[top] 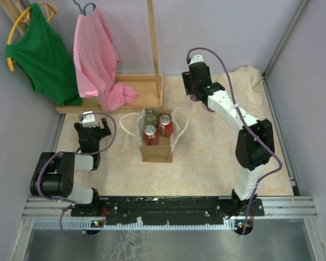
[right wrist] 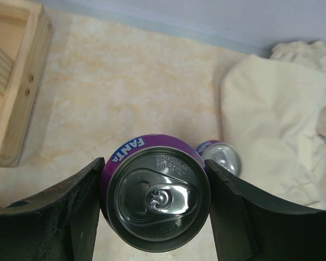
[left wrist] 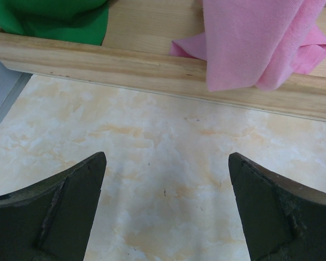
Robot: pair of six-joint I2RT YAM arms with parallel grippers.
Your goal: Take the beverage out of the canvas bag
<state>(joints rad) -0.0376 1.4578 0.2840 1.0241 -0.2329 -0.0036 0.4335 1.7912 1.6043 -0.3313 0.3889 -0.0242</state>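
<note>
Canvas bag point(top: 156, 153) stands upright at the table's point(left wrist: 152, 130) centre, mouth open, white loop handles point(top: 180, 122) fallen to either side. Inside it we see two red cans point(top: 150, 135) side by side and a green-topped container point(top: 151, 115) behind them. The right gripper point(right wrist: 155, 163) is at the far side of the table, well apart from the bag, with both fingers closed against a purple Fanta can point(right wrist: 157, 201). A second purple can point(right wrist: 221, 157) stands just beside it, near a cream cloth point(right wrist: 271, 119). The left gripper point(left wrist: 165, 163) is spread wide and holds nothing, over bare table left of the bag, facing the wooden rack base point(left wrist: 152, 70) on which a pink garment point(left wrist: 261, 43) and a green garment point(left wrist: 60, 16) hang
</note>
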